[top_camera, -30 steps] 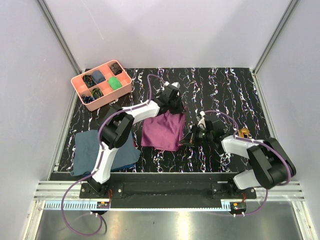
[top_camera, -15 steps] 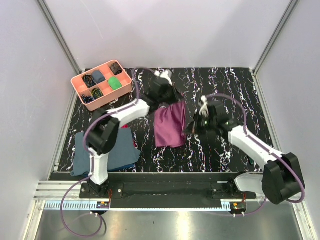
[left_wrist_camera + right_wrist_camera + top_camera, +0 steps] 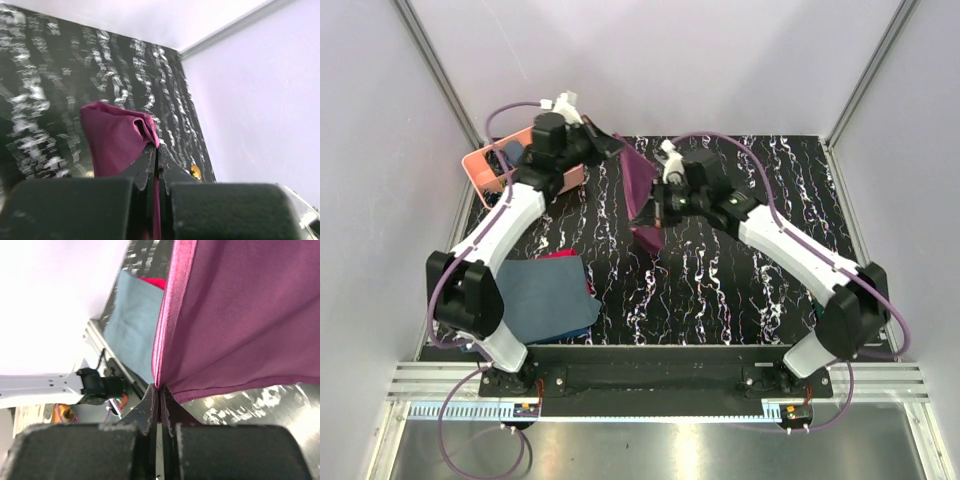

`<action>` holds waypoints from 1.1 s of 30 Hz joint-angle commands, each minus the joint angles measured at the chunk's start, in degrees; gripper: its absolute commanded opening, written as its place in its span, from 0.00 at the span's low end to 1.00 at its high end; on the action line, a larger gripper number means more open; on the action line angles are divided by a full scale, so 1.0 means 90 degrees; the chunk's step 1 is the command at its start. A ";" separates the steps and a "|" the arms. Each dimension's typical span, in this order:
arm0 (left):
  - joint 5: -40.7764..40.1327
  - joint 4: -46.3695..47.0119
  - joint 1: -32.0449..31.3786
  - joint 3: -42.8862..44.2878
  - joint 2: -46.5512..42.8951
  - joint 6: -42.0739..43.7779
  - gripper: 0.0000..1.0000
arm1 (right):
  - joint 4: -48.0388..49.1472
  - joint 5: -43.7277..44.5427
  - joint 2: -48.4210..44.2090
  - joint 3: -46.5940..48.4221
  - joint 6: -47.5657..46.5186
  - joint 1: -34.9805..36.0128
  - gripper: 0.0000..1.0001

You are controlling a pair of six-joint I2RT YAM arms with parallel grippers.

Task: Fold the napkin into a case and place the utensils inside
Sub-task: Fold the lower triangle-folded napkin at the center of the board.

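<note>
Left gripper (image 3: pixel 156 165): clenched on a bunched corner of the napkin (image 3: pixel 640 185), raised near the middle of the table's far edge
Right gripper (image 3: pixel 159 390): clamped on the napkin's hemmed edge, a little right of the left gripper
Napkin position: held off the table (image 3: pixel 740 270) near the middle of the far edge, draped between both grippers; whether its lower end touches the table cannot be told
Case: not yet formed; the cloth hangs loose and partly doubled
Risk, slipping: each grip takes only a thin strip of cloth, so pulling the arms apart would likely tug a corner free
Risk, bad fold: the doubled layers may settle crooked when the cloth is laid down
Risk, collision: the left arm reaches over the pink tray (image 3: pixel 480 168) and could knock it
Count, cloths: one napkin, one slate-blue cloth (image 3: pixel 545 295), one red cloth (image 3: pixel 563 257) partly under it, both near the left end of the near edge
Count, trays: one
Count, utensils: unclear; one golden glint (image 3: pixel 195 171) towards the right edge may be one
</note>
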 commanded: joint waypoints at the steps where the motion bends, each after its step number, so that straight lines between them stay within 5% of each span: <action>1: -0.0219 0.0404 0.0785 -0.0212 -0.0818 0.0259 0.00 | -0.0202 -0.0881 0.0484 0.0627 0.0298 0.0540 0.00; 9: -0.0220 0.0608 0.0582 -0.0184 -0.0197 0.0153 0.00 | 0.0754 -0.0989 0.0153 -0.0551 0.0592 0.0423 0.00; 18: -0.0620 0.1008 -0.0844 0.1074 0.2496 0.0338 0.00 | 0.3627 -0.1126 -0.1184 -0.4819 0.1579 -0.0610 0.00; 24: -0.0640 0.1028 -0.1557 0.2090 0.3799 0.0202 0.00 | 0.3221 -0.0990 -0.1732 -0.6012 0.1208 -0.1266 0.01; 27: -0.0747 0.0961 -0.1743 0.2296 0.4043 0.0211 0.01 | 0.2810 -0.0639 -0.1869 -0.6169 0.1169 -0.1345 0.10; 30: -0.0718 0.0931 -0.1889 0.2336 0.4112 0.0289 0.19 | 0.2110 -0.0063 -0.2044 -0.6198 0.1207 -0.1354 0.25; 31: -0.0669 0.0863 -0.1919 0.2326 0.4103 0.0318 0.36 | 0.1902 0.0209 -0.2151 -0.6111 0.1188 -0.1364 0.28; 32: -0.0572 0.0853 -0.1919 0.2336 0.4044 0.0348 0.43 | 0.1668 0.0396 -0.2210 -0.6062 0.1188 -0.1355 0.32; 33: -0.0359 0.0833 -0.1929 0.2307 0.3996 0.0454 0.45 | 0.1144 0.0610 -0.2346 -0.6004 0.1198 -0.1364 0.44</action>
